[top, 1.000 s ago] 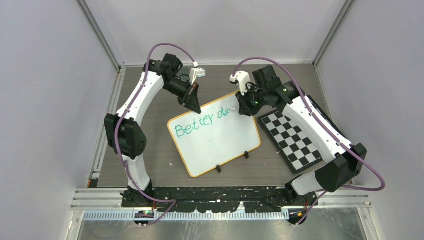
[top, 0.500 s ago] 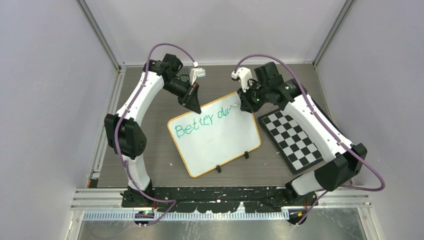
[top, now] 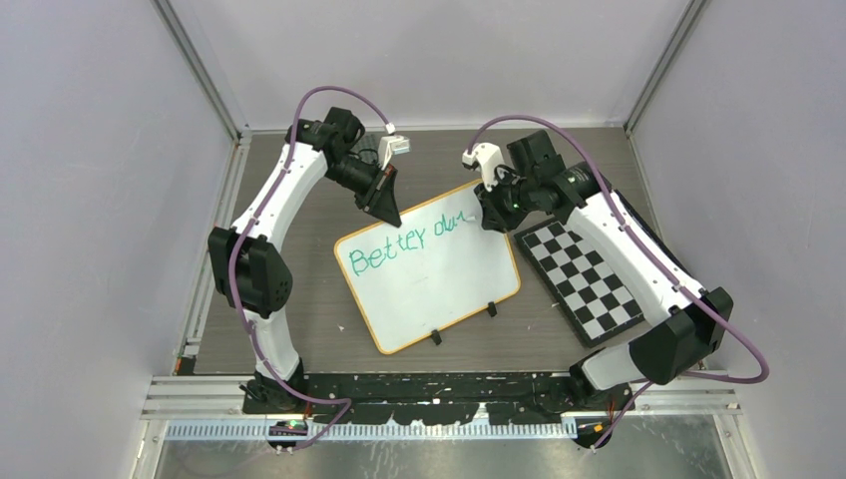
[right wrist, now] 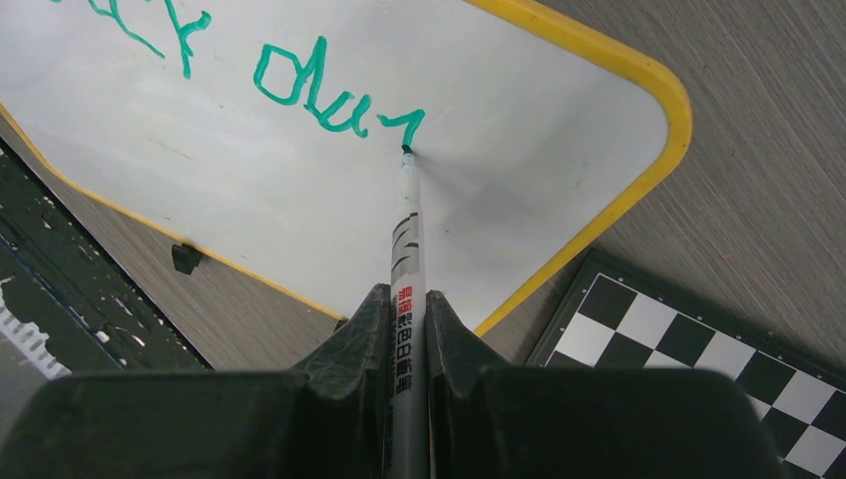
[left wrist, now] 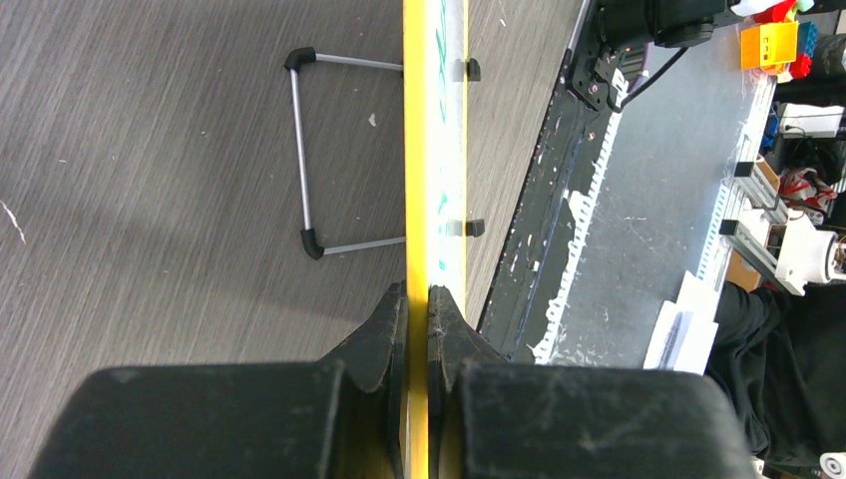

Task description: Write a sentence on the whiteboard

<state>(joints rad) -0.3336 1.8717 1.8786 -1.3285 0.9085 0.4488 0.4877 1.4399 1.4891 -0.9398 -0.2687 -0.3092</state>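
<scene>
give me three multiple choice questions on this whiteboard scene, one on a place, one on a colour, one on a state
1. On which side of the whiteboard does the checkerboard lie?
A) the left arm's side
B) the right arm's side
C) on top of it

2. What colour is the writing on the whiteboard?
A) red
B) black
C) green

3. What is the left gripper doing?
A) shut on the whiteboard's rim
B) wide open
C) shut on nothing

Answers:
1 B, the top view shows the checkerboard beside the whiteboard, under the right arm.
2 C, the right wrist view shows green strokes ending at the tip of the marker.
3 A, the left wrist view shows it clamped on the yellow rim.
</scene>
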